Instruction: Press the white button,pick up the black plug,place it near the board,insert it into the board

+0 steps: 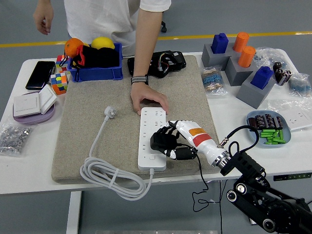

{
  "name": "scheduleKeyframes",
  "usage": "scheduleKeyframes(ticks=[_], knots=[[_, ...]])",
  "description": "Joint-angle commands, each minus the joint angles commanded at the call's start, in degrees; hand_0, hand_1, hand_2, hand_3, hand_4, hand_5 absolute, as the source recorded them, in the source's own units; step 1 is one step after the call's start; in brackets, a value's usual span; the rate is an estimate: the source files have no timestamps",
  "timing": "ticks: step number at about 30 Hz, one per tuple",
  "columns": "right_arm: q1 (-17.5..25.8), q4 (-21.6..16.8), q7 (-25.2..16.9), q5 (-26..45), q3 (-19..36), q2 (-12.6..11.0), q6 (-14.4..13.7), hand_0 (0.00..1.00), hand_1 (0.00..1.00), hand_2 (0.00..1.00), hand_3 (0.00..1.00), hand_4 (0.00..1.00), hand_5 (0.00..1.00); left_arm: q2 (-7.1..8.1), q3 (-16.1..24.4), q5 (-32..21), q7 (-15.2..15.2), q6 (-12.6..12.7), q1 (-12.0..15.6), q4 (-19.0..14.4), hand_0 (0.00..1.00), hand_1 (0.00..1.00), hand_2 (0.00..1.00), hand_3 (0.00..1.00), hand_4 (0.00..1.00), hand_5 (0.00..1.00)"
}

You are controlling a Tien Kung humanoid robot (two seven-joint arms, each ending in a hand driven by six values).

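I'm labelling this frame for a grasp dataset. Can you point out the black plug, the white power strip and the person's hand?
black plug (pixel 160 142), head view, its body under the robot's fingers
white power strip (pixel 152 118), head view, its upper socket rows
person's hand (pixel 145 97), head view, its back

The robot hand (pixel 168 142) covers part of the power strip (pixel 152 139). The person (pixel 117 19) is cut off at the top edge.

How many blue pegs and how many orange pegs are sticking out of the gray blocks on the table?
Blue pegs: 2, one at the back and one at the front
Orange pegs: 2, one at the back and one in the middle
Total: 4 pegs in the gray blocks
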State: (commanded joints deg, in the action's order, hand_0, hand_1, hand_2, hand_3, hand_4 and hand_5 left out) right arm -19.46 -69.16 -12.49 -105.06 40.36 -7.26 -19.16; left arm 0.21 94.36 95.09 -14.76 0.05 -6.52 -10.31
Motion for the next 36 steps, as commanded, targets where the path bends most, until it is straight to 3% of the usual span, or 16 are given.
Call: scheduleKeyframes(ticks=[36], knots=[[-0.6, 0.8, -0.2, -3.5, -0.9, -0.1, -0.2, 0.382, 0.287, 0.297, 0.518, 0.779, 0.002, -0.03, 0.0, 0.1, 0.0, 0.0, 0.0, 0.0, 0.466, 0.497, 0.511, 0.578, 0.568, 0.286]])
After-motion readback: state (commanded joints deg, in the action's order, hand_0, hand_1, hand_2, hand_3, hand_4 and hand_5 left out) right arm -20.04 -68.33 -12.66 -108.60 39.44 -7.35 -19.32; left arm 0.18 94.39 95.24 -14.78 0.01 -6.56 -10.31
